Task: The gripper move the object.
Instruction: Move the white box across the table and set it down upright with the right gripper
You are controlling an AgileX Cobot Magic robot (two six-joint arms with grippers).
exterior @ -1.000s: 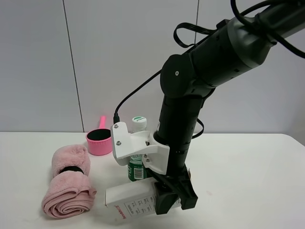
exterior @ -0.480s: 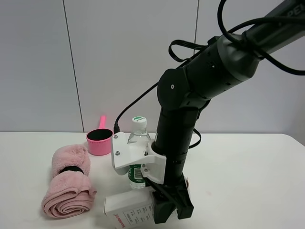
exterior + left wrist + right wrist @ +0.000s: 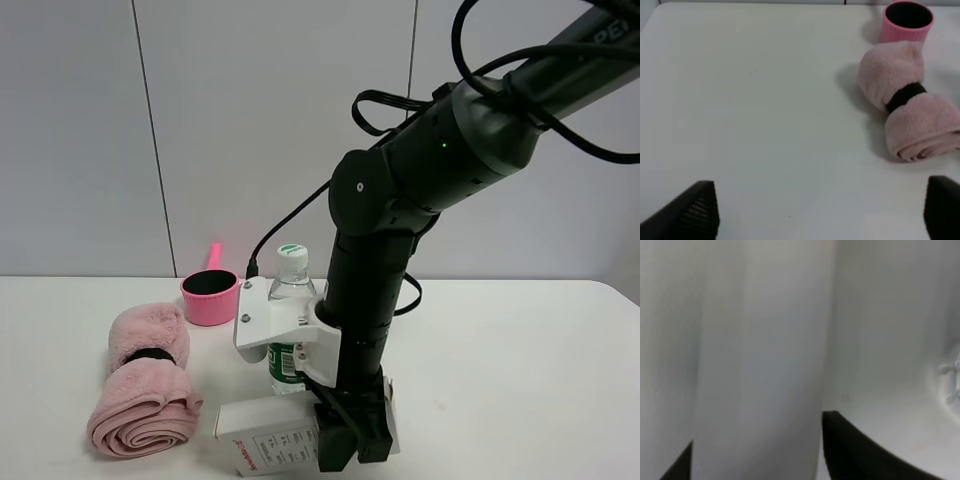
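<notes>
The right gripper (image 3: 345, 440), a black claw under a thick black arm with a white bracket, is shut on the white box (image 3: 262, 441) at the table's front edge. The box lies flat, with black text panels and red lettering facing the camera. In the right wrist view the box (image 3: 760, 340) fills the gap between the two black fingers (image 3: 850, 455) of that gripper (image 3: 757, 455). The left gripper (image 3: 817, 220) is open and empty over bare table and is out of the exterior high view.
A clear water bottle with a green label (image 3: 291, 285) stands just behind the box, close to the arm. A rolled pink towel (image 3: 145, 385) lies to the left and a pink cup (image 3: 208, 297) stands behind it. The left wrist view shows the towel (image 3: 907, 112) and cup (image 3: 906, 22).
The right arm has come down only slightly with the box, which went from tilted to flat at the table's front edge.
</notes>
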